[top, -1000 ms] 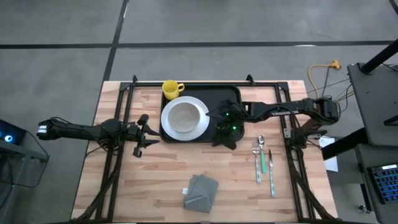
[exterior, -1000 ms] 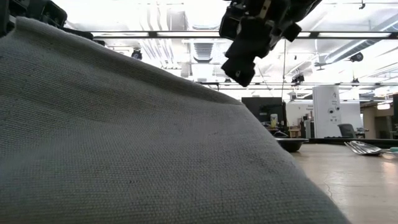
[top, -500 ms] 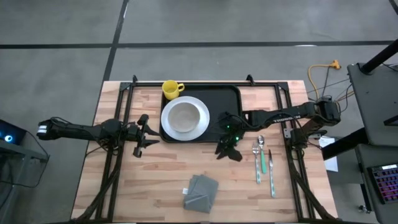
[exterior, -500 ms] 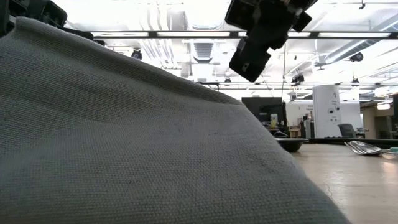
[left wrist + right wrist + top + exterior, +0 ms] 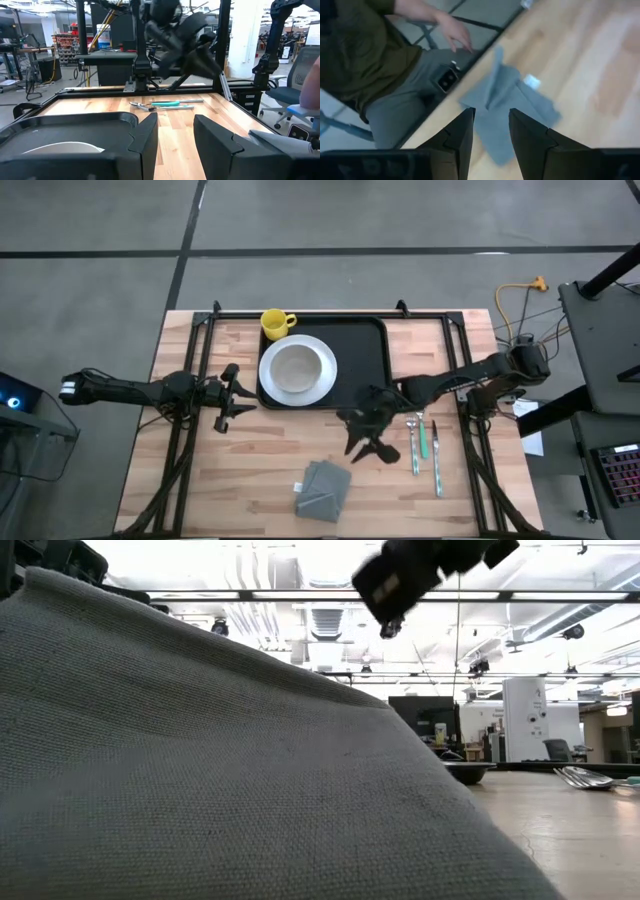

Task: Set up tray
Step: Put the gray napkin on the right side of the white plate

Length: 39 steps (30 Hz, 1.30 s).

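Note:
The black tray (image 5: 360, 355) lies at the table's far middle. A round white plate (image 5: 297, 370) rests on its left half and a yellow mug (image 5: 277, 323) stands at its far left corner. The grey folded napkin (image 5: 323, 488) lies flat near the table's near edge and fills the low view (image 5: 200, 760). My right gripper (image 5: 368, 442) hangs open above bare wood between tray and napkin, and its wrist view looks down on the napkin (image 5: 510, 105). My left gripper (image 5: 230, 398) waits open, left of the tray (image 5: 75, 125).
A spoon, a fork and a knife (image 5: 425, 440) lie on the table right of my right gripper. A person (image 5: 370, 60) sits beyond the table's near edge, one hand close to it. Bare wood shows left of the napkin.
My right gripper has moved from above the tray's near right part toward the table's near edge, off the tray and closer to the napkin, staying open. In the low view it has risen toward the picture's top. Nothing on the table has shifted.

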Each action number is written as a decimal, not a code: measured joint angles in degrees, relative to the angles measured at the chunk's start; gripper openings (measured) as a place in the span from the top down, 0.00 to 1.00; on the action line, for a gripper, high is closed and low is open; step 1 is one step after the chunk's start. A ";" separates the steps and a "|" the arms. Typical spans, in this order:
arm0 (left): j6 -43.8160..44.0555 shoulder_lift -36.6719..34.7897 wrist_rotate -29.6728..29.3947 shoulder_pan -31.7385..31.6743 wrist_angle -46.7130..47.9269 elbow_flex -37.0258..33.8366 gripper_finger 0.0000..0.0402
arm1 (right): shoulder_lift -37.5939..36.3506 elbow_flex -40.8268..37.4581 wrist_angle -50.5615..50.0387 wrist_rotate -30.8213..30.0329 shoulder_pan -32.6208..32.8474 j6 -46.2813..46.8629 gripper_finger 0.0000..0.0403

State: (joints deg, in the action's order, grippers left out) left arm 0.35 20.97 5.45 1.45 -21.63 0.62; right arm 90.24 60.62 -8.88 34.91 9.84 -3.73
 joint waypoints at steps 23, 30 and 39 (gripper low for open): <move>-0.01 0.00 0.00 0.00 0.00 -0.01 0.73 | 5.48 2.18 10.70 -5.39 5.12 -3.47 0.63; -0.01 0.00 0.00 0.00 0.00 0.00 0.73 | 11.32 8.68 1.18 -5.44 5.14 -3.38 0.53; 0.01 0.00 0.02 0.02 0.00 0.00 0.73 | 17.87 14.52 0.26 -5.39 5.23 -2.41 0.50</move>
State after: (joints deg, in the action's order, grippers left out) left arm 0.36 20.97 5.47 1.47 -21.63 0.62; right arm 108.11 75.14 -8.62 29.52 15.07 -6.14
